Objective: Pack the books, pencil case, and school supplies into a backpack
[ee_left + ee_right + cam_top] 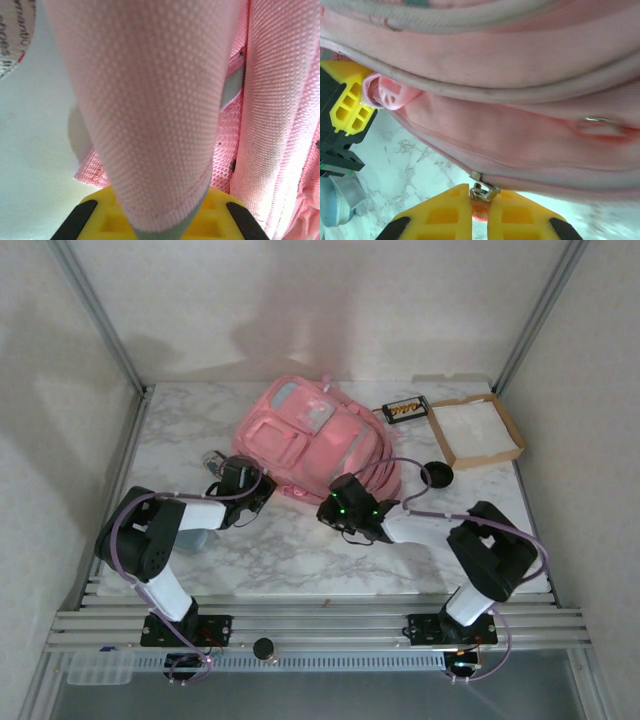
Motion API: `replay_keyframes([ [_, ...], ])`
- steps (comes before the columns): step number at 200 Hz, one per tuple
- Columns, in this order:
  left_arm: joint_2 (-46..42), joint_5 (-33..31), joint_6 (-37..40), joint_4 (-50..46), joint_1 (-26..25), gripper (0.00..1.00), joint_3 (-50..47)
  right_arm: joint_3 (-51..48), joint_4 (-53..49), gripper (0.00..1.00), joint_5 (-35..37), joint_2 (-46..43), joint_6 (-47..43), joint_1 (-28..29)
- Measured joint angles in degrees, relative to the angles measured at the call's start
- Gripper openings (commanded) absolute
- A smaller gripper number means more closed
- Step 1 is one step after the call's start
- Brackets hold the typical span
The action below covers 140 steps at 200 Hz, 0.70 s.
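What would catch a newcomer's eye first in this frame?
The puffy pink backpack lying mid-table, with both arms at its near edge. The right jaws are shut on a zipper pull, the left jaws on a pink strap. A brown tray sits far right.

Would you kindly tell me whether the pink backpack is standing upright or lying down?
Lying down: the backpack rests on its back on the table, with its front pockets facing the overhead camera.
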Motion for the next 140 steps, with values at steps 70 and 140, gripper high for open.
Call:
replay_keyframes([
  [70,-0.2,-1.9,2.8,-4.2,2.3,0.0,2.6,-5.3,-6.2,0.17,0.3,-11.0,-4.6,-3.3],
  [140,-1.5,-3.0,3.0,-5.2,1.6,0.0,2.7,22.0,-23.2,0.48,11.0,7.7,-10.5,9.0],
])
